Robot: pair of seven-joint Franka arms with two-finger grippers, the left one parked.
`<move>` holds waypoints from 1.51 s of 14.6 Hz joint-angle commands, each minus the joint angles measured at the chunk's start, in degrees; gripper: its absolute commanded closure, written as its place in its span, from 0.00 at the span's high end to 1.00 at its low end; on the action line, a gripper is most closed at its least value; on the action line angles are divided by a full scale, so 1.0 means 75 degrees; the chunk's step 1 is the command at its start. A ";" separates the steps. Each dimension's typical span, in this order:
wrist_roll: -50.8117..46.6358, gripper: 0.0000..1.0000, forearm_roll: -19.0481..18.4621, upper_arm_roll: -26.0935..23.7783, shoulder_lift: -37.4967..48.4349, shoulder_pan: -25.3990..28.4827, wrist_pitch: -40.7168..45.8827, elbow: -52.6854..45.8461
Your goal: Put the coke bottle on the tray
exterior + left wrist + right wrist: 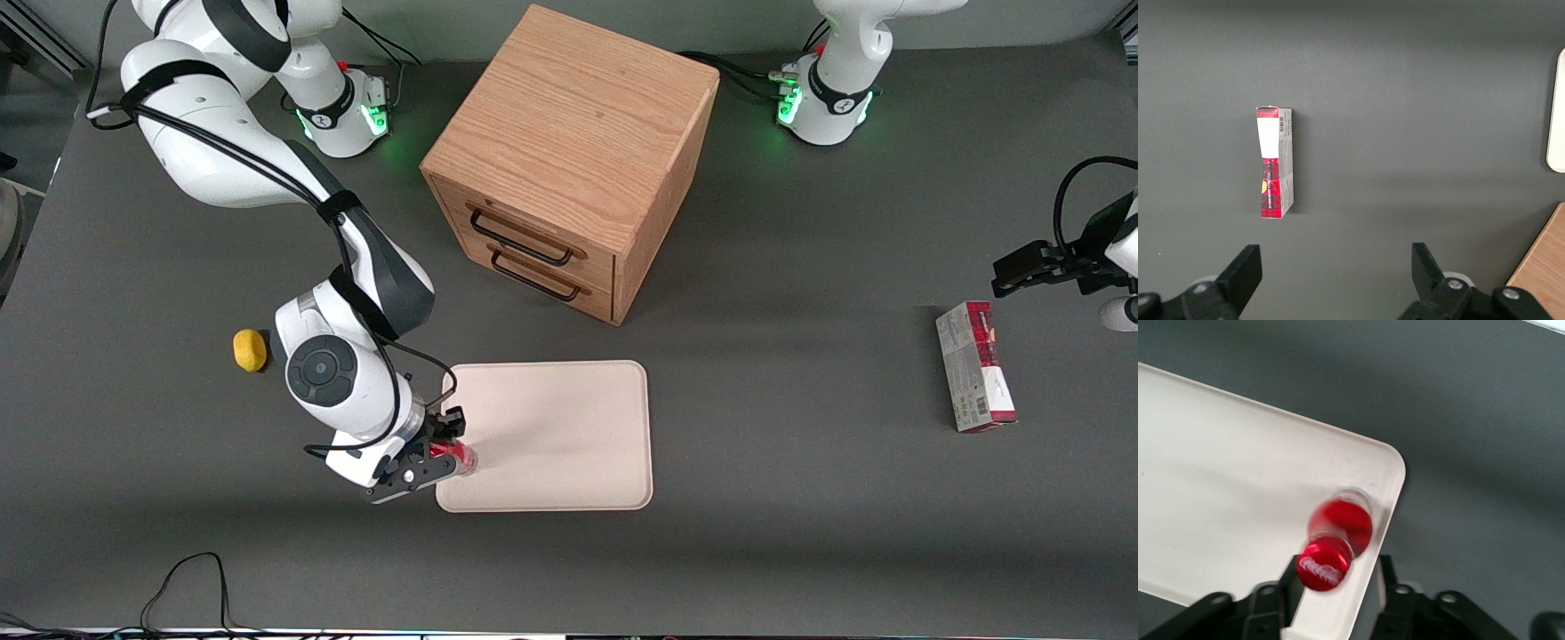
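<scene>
The bottle [1338, 537] stands upright between the fingers of the end effector [442, 449], which has let go of it just inside the tray [569, 427] at the corner nearest the working arm. Its long axis is vertical, directly below the wrist.

Coke bottle [1338, 537] on tray [569, 427] corner — gripper [442, 453] around it.

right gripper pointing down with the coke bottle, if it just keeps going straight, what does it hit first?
Most likely the bottle. The gripper points down, opening around the coke bottle, which stands on the tray's corner near the rim. The bottle's base already rests on the tray, probably just inside the rim.
</scene>
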State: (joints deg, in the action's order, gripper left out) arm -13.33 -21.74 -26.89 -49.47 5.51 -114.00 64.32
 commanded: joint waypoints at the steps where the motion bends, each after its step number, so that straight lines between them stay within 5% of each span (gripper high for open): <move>1: -0.0250 1.00 -0.0242 -0.0095 -0.0142 0.0004 0.0001 -0.0256; 6: -0.0483 1.00 0.0084 -0.0072 0.0487 -0.0206 0.0269 -0.0070; 10: -0.0380 1.00 0.1628 0.0301 0.2863 -0.1155 0.0528 0.2140; 13: 0.0146 1.00 0.3199 0.1659 0.4739 -0.1086 0.0808 0.3654; 18: 0.0746 1.00 0.3332 0.2902 0.7074 -0.1040 0.1183 0.5707; 22: 0.0840 1.00 0.3238 0.3210 0.7522 -0.0981 0.2061 0.5628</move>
State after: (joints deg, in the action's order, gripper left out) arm -8.18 1.63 -3.45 5.06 -2.67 -100.13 105.40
